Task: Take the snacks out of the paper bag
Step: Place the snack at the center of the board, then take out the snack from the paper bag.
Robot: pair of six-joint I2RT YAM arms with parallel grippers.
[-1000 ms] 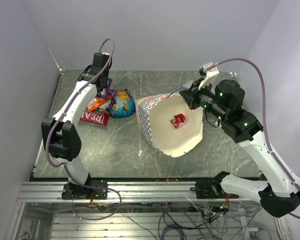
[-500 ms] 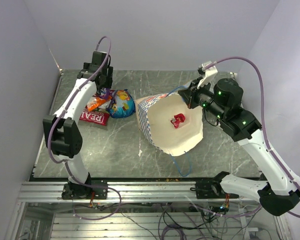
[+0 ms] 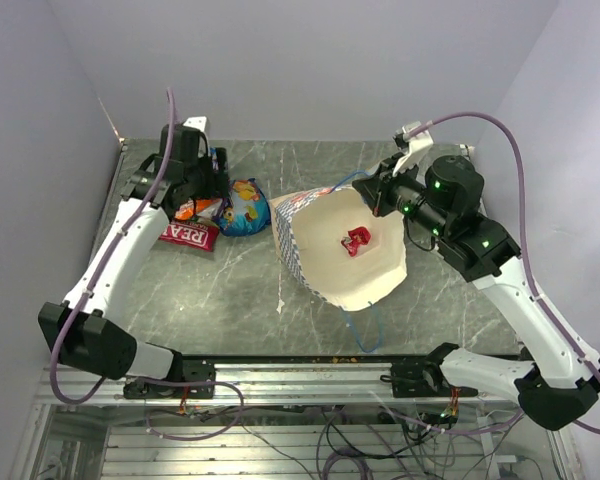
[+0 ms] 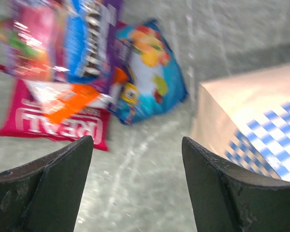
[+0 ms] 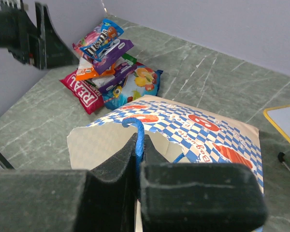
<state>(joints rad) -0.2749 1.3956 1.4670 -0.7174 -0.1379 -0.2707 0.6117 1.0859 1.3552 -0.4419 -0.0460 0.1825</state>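
Left tool (image 4: 135,188) hangs over the grey marbled bench (image 3: 230,290), fingers spread wide and nothing between them. Right below it sits the heap of snacks out on the bench: the red glossy packet lettered REAL (image 4: 63,126) at the bottom, the blue glossy packet printed with fruit (image 4: 147,72) beside it, the purple glossy packet (image 4: 113,29) and a small orange packet (image 4: 67,103) on top.

The right tool (image 5: 137,154) is pressed together on the thin blue cord handle (image 5: 139,130) of the large cream paper bag with the blue-and-white checkered outside (image 3: 292,232), holding its mouth up and open. And there it is, one tiny red wrapped candy (image 3: 356,241) lying inside the bag on the cream lining, well apart from the heap. Nearly done, I'd say — one piece to go.

The dangers? That cord is thin — if it slides out of the pinch, the mouth could flop shut over the candy. A reach by the left tool could catch the curled paper rim and shove the bag along. And a candy that small may skid away from wide fingers on slick paper.
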